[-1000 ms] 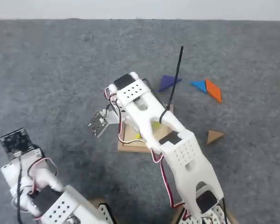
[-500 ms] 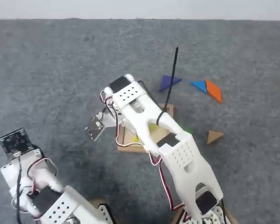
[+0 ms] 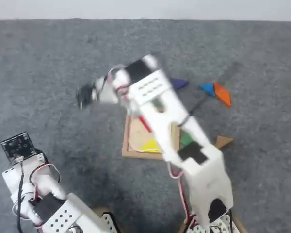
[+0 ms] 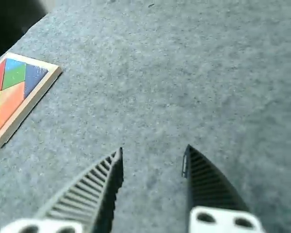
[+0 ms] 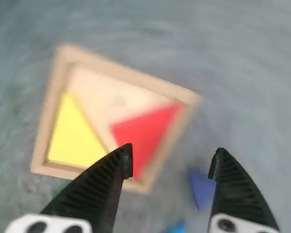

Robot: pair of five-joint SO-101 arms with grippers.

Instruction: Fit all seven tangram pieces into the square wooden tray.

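Observation:
The square wooden tray (image 3: 132, 151) lies mid-table with a yellow triangle (image 3: 150, 145) and a red triangle (image 3: 144, 124) in it. From above, the right wrist view shows the same tray (image 5: 58, 68), yellow triangle (image 5: 75, 136) and red triangle (image 5: 145, 131). My right gripper (image 5: 172, 151) hangs open and empty above the tray, blurred in the high view (image 3: 87, 94). Loose on the carpet lie a green piece (image 3: 186, 140), a purple piece (image 3: 178, 83), a blue piece (image 3: 207, 88), an orange piece (image 3: 223, 94) and a tan triangle (image 3: 223, 141). My left gripper (image 4: 154, 150) is open over bare carpet.
A framed coloured tangram picture (image 4: 17, 94) lies on the carpet ahead of the left gripper. The left arm (image 3: 39, 194) sits at the near left corner. The right arm (image 3: 184, 145) slants across the tray's right side. Grey carpet covers the table.
The right arm has swung up and toward the far left, off the tray's left edge. The tray's inside with the red and yellow triangles now shows. The left arm has kept still.

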